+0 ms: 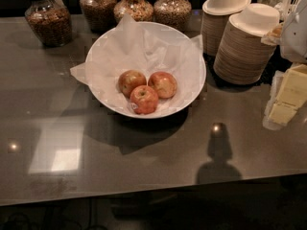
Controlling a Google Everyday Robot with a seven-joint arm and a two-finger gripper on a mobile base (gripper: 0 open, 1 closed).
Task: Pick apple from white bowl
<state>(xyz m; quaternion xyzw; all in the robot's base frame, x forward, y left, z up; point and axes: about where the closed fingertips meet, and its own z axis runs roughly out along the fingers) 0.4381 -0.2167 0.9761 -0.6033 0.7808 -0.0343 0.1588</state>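
Observation:
The white bowl stands on the dark counter, back of centre, lined with crumpled white paper. Three apples lie in its front half. The apple, red with pale yellowish blotches, is the right one. A red apple with a white sticker lies in front, touching it. A duller yellow-brown apple lies on the left. The gripper is partly in view at the right edge, open; a dark shadow falls on the counter, front right of the bowl.
Several glass jars of grains line the back edge. Two stacks of small beige disposable bowls stand right of the white bowl. The gripper's yellow fingers are at the far right. The counter's front edge runs along the bottom.

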